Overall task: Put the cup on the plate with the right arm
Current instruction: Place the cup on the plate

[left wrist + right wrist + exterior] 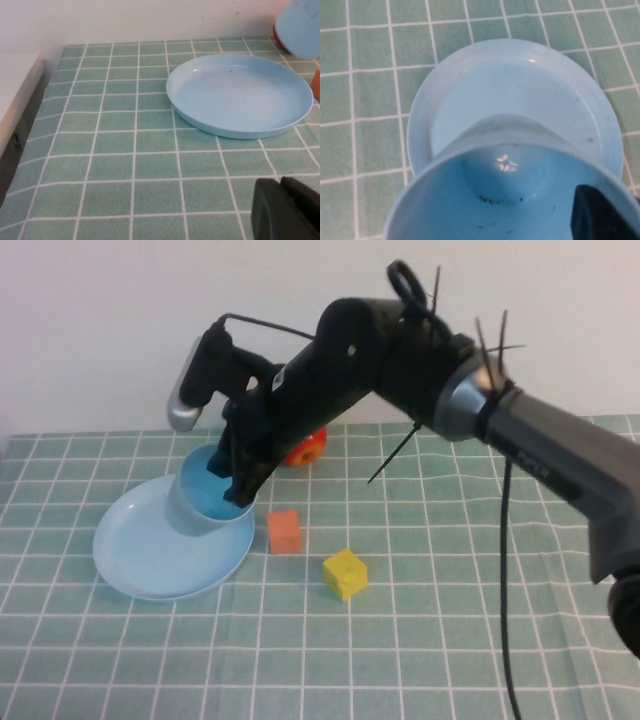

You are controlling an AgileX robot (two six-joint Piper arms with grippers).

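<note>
Over plate (150, 555), right gripper (240, 485) clamping cup (205, 502) rim

— What's under my arms?

— A tabletop (450, 640) covered by a green cloth with a white grid, running back to a pale wall.

— What lies on it?

— On my left, the round light blue plate (140, 565) sits flat on the cloth. Just beside its right edge is an orange cube (285, 531), and near that, closer to me, a yellow cube (345, 573). Farther back a red-orange apple (305, 449) shows partly behind my arm.
</note>
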